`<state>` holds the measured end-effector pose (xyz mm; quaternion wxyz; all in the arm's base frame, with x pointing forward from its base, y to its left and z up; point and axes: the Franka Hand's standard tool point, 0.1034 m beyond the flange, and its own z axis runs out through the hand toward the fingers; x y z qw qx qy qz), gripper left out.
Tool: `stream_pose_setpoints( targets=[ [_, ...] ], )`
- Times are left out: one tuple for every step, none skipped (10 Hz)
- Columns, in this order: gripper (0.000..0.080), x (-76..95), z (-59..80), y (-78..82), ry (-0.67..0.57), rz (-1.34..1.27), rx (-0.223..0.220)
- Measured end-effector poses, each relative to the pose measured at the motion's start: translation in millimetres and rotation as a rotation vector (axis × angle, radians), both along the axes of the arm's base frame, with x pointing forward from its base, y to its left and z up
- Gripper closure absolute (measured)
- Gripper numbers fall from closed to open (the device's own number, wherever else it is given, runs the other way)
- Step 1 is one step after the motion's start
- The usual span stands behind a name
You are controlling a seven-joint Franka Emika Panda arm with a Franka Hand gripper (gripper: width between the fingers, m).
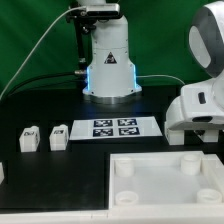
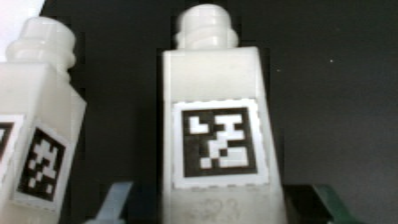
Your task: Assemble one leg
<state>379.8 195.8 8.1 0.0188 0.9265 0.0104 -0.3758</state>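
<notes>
Leg (image 2: 217, 110): white plastic, smooth with a slight sheen. Its tag (image 2: 221, 140) is black print on white, matt and paper-like. Second leg (image 2: 39, 110) is the same plastic with the same kind of tag. On my claw (image 2: 222, 205) the fingers (image 2: 121, 200) are pale blue-grey (left) and dark green (right), and matt; can't tell the material. Worktop (image 1: 30, 110) is black, matt. Top (image 1: 165, 180) is white plastic, smooth, matt. Marker board (image 1: 113, 127) is flat white, matt. My base (image 1: 108, 60) has a glossy white shell. Backdrop (image 1: 30, 40) is green, matt.

The arm (image 1: 200, 100) bends low (at the exterior view's right), pincer (image 2: 222, 205) fingers (image 2: 121, 204) spread apart
</notes>
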Motion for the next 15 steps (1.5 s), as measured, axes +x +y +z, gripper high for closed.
stream_pose_setpoints(
  targets=[
    [0.0508,0.0,0.0,0.0,0.000,0.000,0.000],
    [0.0508,0.0,0.0,0.0,0.000,0.000,0.000],
    [0.0508,0.0,0.0,0.0,0.000,0.000,0.000],
    [0.0508,0.0,0.0,0.0,0.000,0.000,0.000],
    [0.0508,0.0,0.0,0.0,0.000,0.000,0.000],
    [0.0508,0.2,0.1,-0.1,0.000,0.000,0.001],
    [0.0507,3.6,2.2,-2.9,-0.004,0.009,0.009],
    [0.0507,22.3,18.6,-13.8,-0.034,0.041,0.043],
    [0.0506,42.6,44.6,-24.8,-0.085,0.061,0.077],
    [0.0506,51.7,65.3,-35.4,-0.096,0.071,0.094],
    [0.0506,61.4,76.4,-41.4,-0.118,0.065,0.098],
    [0.0506,85.3,93.7,-44.0,-0.256,0.056,0.107],
    [0.0506,94.1,114.1,-47.9,-0.399,0.058,0.110],
    [0.0506,81.6,108.0,-49.0,-0.460,0.062,0.111],
    [0.0506,84.9,101.1,-46.8,-0.534,0.060,0.122]
  ],
)
